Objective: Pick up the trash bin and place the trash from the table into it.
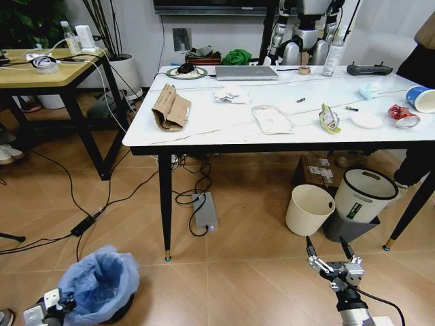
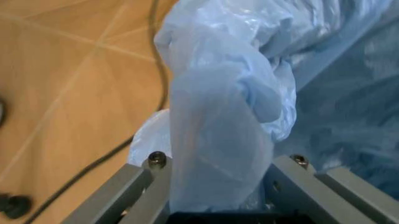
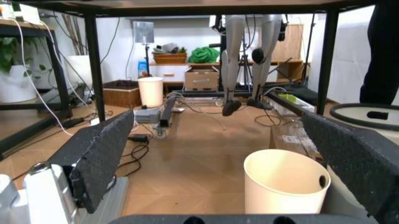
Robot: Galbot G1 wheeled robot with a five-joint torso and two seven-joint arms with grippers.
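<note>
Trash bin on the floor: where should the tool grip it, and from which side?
Grip the trash bin at its rim through the billowing bag, from the robot's left, where the left tool already straddles a fold of plastic.

a cream plastic bin (image 1: 309,209) stands on the wood floor, just beside a white bin with a black rim (image 1: 363,195). a cardboard box (image 1: 317,170) sits behind them. a grey power strip (image 1: 204,210) lies on the floor amid black cables (image 1: 187,197). a closed grey laptop (image 1: 246,73), a white spray bottle (image 1: 333,56) and a black controller (image 1: 369,68) lie farther back. a smaller wood-topped side table (image 1: 41,71) holds bottles (image 1: 69,39). a potted plant (image 1: 119,64) stands by the wall.
</note>
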